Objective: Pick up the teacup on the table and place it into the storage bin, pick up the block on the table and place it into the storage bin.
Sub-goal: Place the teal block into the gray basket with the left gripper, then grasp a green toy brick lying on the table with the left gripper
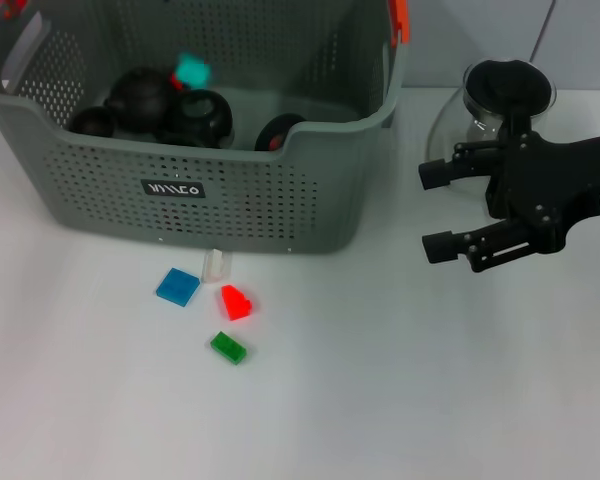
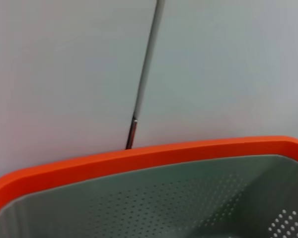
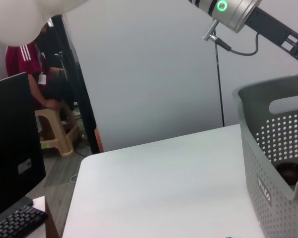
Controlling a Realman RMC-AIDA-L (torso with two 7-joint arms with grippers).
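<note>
Down low in the head view, nearest the robot, a green block lies flat on the white surface. Just past it sits a red block, and a blue block lies a little to the left of that. A small clear block stands just behind them, right beside the front wall of the bin.

Next comes the bin itself, big and grey-green with lots of little holes. It has a black label on its front wall and an orange clip on its far right corner. Inside it are dark round teacups packed close together, and a small teal piece is falling into the bin.

Off to the right, the right gripper hangs over the surface, well apart from the blocks. Its black fingers are spread apart and hold nothing. Behind it stands a glass pitcher with a black lid.

Far back, the left wrist view shows the bin's orange rim and its holey inner wall. The left gripper cannot be seen in any view, but its fingers are opening.
</note>
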